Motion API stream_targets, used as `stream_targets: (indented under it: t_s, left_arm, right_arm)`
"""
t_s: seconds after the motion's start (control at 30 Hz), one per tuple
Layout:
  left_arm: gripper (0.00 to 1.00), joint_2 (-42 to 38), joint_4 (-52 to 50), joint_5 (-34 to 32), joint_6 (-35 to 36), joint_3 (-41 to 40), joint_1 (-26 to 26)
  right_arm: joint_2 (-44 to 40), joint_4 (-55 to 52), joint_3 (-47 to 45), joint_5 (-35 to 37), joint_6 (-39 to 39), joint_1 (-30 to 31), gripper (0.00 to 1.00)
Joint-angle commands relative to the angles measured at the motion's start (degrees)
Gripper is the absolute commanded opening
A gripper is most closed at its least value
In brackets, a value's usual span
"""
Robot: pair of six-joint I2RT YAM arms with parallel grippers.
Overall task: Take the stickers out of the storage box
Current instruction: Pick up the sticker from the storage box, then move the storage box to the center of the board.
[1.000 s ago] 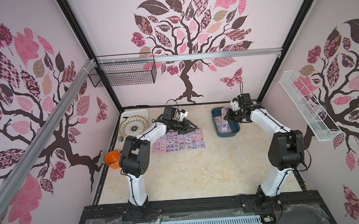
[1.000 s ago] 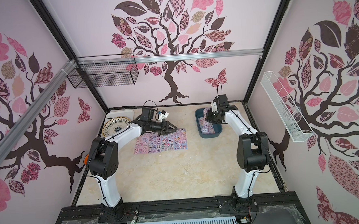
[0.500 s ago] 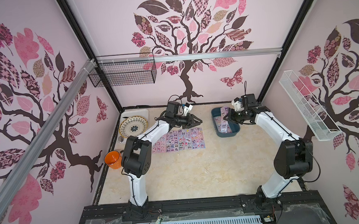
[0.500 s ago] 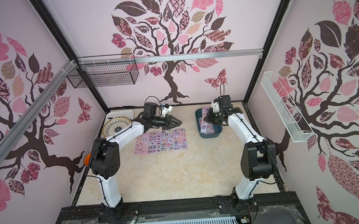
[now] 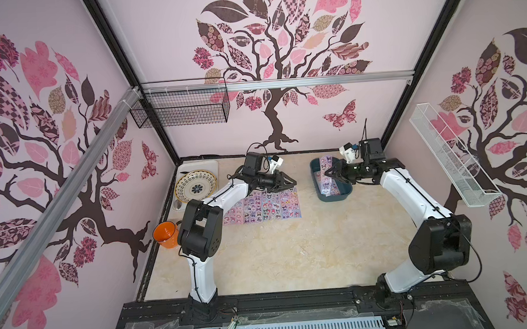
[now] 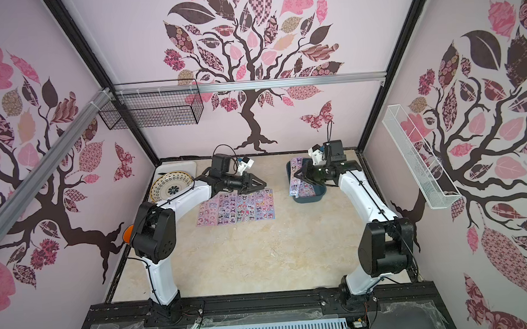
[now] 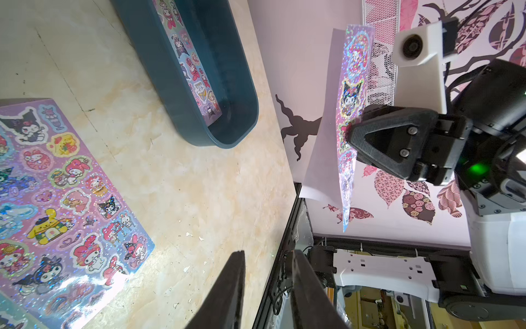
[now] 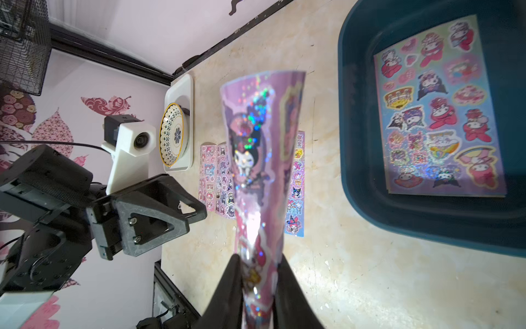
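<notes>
- At the far left corner of the surface a white tray (image 5: 208, 165) carrying a patterned plate (image 5: 196, 185) is seen. An orange cup (image 5: 165, 235) stands by the left edge. Neither is judged to belong to the task.
- Left of the middle, near the far edge, the laid-out stickers (image 5: 263, 205) are spread flat in a row, side by side, already out of the box.
- The left gripper (image 5: 289, 182) is held above the far right end of that row and is pointed toward the box. Its jaws are slightly parted and nothing is held between them.
- Right of the middle, close to the far edge, the storage box (image 5: 335, 198) is set, apart from the row.
- The lifted sheet (image 7: 351, 85) is pinched near its middle by the right gripper (image 5: 329, 171), whose jaws are pressed onto it. It is raised in the air by the box's left side and hangs bent, with its white backing shown.
- A boxed sheet (image 8: 435, 114) lies flat on the box floor; whether more lie beneath cannot be told.
- The step in hand is judged to be the carrying-out of one sheet, with the task partly done. Next, the lifted sheet needs to be brought leftward, directly or through a handover to the waiting left gripper. It then needs to be laid flat beside the row's right end. A gentle release is called for, since the thin sheet may curl or slide.
</notes>
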Motion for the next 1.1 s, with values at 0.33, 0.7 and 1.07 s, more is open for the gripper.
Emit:
stream_targets:
  t_s: [0.33,0.7,1.07]
  left_arm:
    - [0.34,-2.6,7.0,5.1,-2.6,-1.3,-1.6]
    - [0.35,-2.8,13.4,7.1,-7.3,-2.6,-2.9]
    - [0.35,-2.0,26.8,8.9,-18.2,-5.0,-3.6]
  right_arm:
    - [-3.5,2.8,-0.8,-10.0,4.7,-0.1,0.23]
    - [-3.2,8.4,-2.4,-14.2,10.0,0.4,0.23]
    - [-1.1,9.8,-2.3,-13.3,10.9,3.8,0.24]
